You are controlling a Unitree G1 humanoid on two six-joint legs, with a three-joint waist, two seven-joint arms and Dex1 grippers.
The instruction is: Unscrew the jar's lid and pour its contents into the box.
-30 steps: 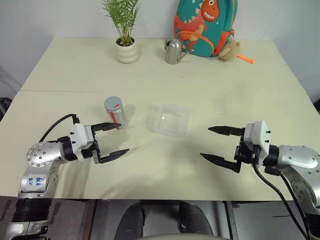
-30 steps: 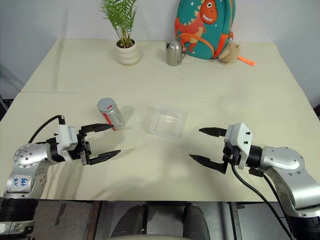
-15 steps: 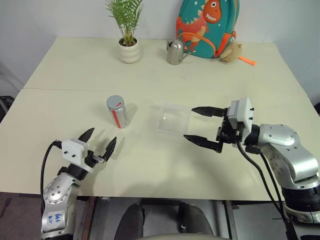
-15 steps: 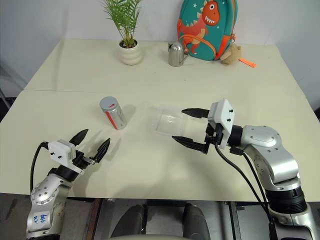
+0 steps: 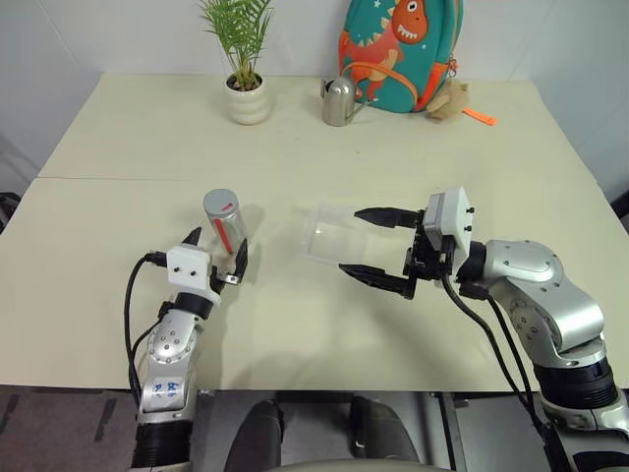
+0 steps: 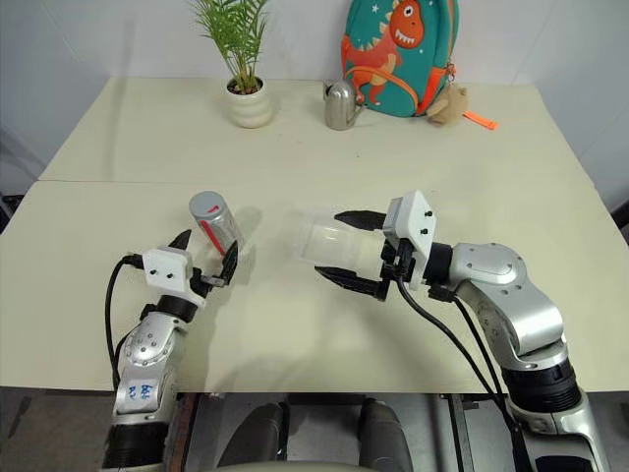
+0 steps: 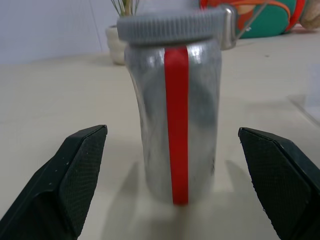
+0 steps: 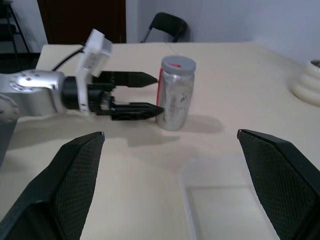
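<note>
From the head views, the jar [image 5: 225,218] is seen upright on the table [image 5: 295,157], left of the box [image 5: 329,236]. The left gripper [image 5: 216,258] is spread open just before the jar. The right gripper [image 5: 371,243] is held wide open at the box. In the left wrist view, the grey lid [image 7: 170,25] is seen on the jar, between the parted fingers [image 7: 75,170], untouched.

This looks like a robot test room dressed with household props: two pale cream desks [image 5: 413,177] pushed together against a plain white wall [image 5: 118,34], with a black folding chair [image 8: 167,25] and a dark brown door [image 8: 82,20] in the right wrist view. At the far edge stand a green potted palm in a ribbed white pot [image 5: 245,93], a shiny metal watering can [image 5: 338,101] and a teal child's backpack with an orange dinosaur [image 5: 397,54].
</note>
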